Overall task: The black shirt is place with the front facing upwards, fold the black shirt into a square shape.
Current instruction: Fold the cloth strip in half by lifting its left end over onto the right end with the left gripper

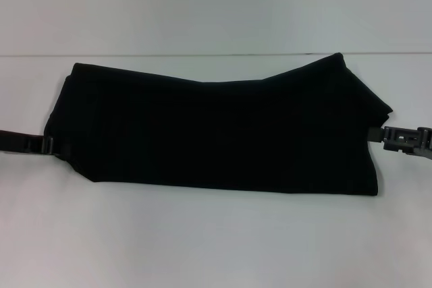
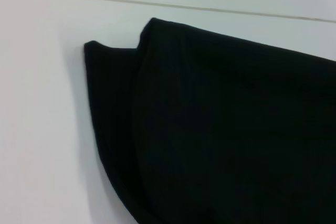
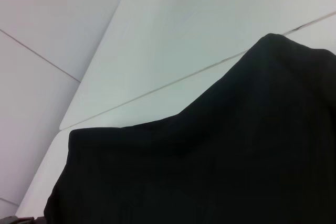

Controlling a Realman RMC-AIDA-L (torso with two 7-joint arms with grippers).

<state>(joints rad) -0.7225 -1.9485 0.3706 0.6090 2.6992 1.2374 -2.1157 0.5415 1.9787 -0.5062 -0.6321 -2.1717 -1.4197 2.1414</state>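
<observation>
Both hand tips, left hand (image 1: 50,144) and right hand (image 1: 376,134), seemingly over black shirt (image 1: 216,133) edges.

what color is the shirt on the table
Plain black; no lettering shows. The black shirt shows best in the head view.

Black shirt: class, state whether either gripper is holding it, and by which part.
A shirt; whether either gripper is holding it, and by which part, cannot be told. The left gripper and right gripper each meet an opposite end of the folded black shirt.
</observation>
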